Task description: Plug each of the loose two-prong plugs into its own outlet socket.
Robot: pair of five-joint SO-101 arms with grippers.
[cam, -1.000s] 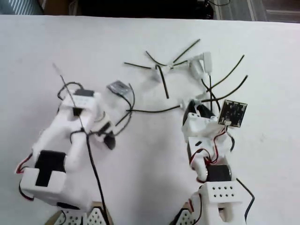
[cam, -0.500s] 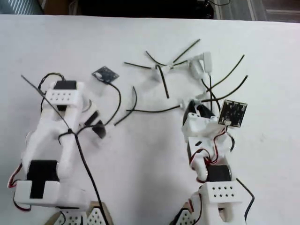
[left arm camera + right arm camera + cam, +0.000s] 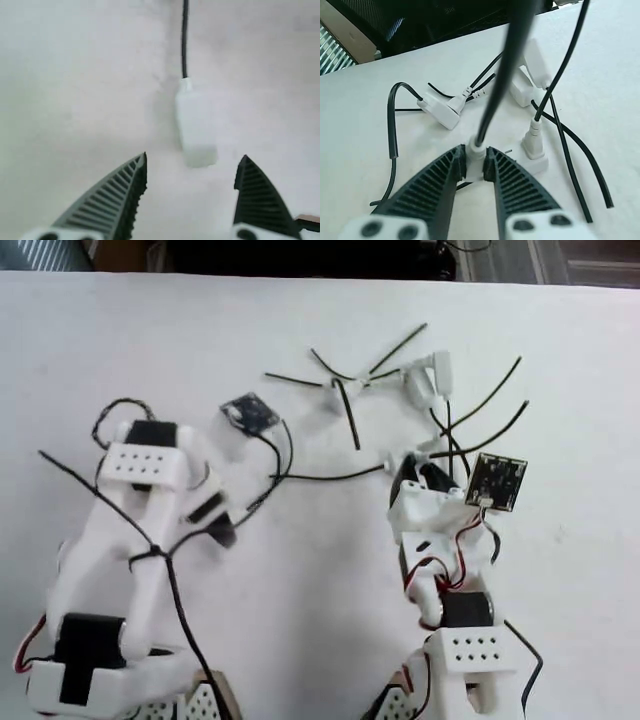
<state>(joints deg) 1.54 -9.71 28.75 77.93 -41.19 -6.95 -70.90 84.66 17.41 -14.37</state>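
Apparently early on, right fingers clamp one white plug, left fingers spread wide above another plug lying flat on the counter, with other plugs and sockets loose nearby.

One plug lies on the tabletop just before the left gripper. A second plug sits between the right gripper's jaws

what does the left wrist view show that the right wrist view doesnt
Left wrist only: the left gripper open, a lone white connector on a black cord lying just ahead of it. Right wrist only: the right gripper shut on a white plug, with more connectors and cords beyond. Both: the white table.
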